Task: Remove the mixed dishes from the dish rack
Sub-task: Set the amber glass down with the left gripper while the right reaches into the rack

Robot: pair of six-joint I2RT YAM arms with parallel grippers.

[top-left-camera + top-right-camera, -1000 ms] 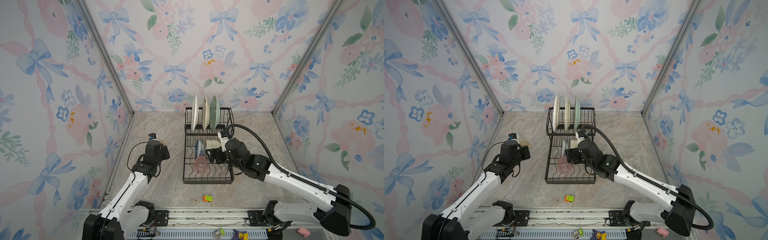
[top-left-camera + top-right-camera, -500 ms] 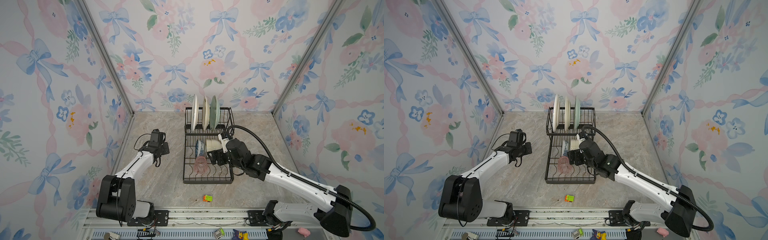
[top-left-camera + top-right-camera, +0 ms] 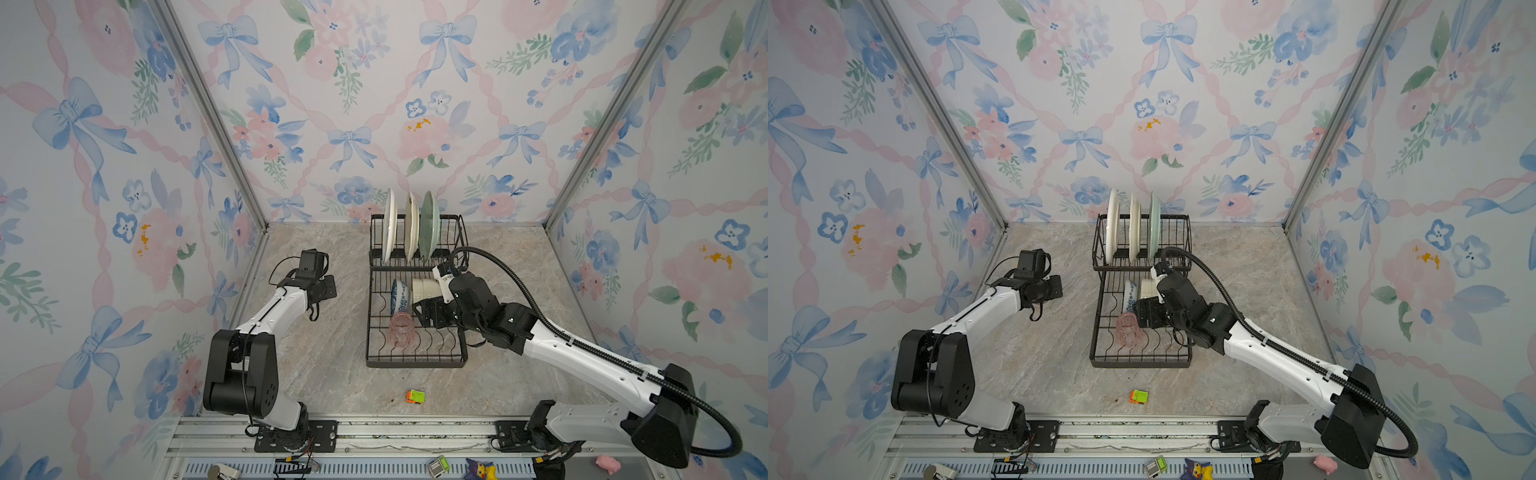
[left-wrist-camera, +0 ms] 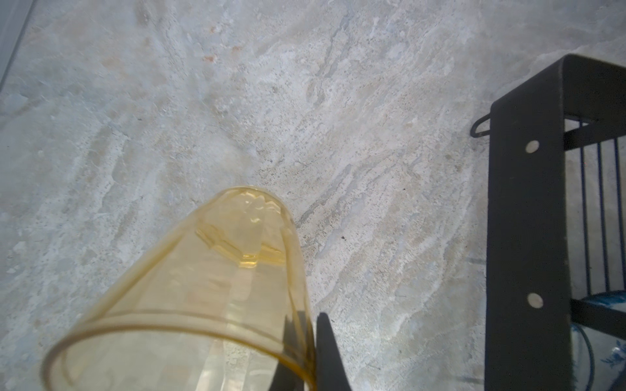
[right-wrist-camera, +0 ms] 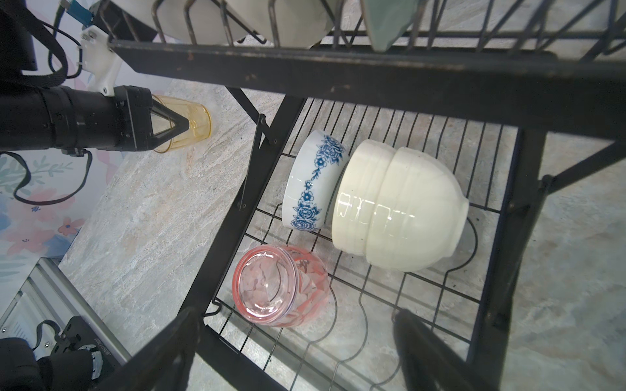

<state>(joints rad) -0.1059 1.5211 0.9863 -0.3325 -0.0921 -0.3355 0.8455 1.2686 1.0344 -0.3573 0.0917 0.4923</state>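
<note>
My left gripper (image 4: 306, 321) is shut on the rim of the amber tumbler (image 4: 210, 287), holding it tilted over the table just left of the dish rack (image 3: 415, 364). The right wrist view shows that left gripper (image 5: 183, 127) and the amber tumbler (image 5: 194, 118) too. My right gripper (image 5: 298, 313) hangs open over the lower tray, above the pink tumbler (image 5: 277, 284), empty. Beside it lie the blue-patterned bowl (image 5: 311, 182) and two nested cream-white bowls (image 5: 399, 206). Three plates, white (image 3: 389, 226), cream (image 3: 411, 226) and pale green (image 3: 430, 226), stand in the upper basket.
A small orange-green toy block (image 3: 415, 396) lies on the table in front of the rack. Papered walls close in the left, back and right sides. A metal rail (image 3: 374, 432) with both arm bases runs along the front, with small toys (image 3: 480, 469) below it.
The left arm has folded down and carried the amber tumbler lower and slightly farther back, left of the rack. The right gripper has shifted a little over the lower tray and stays open.
</note>
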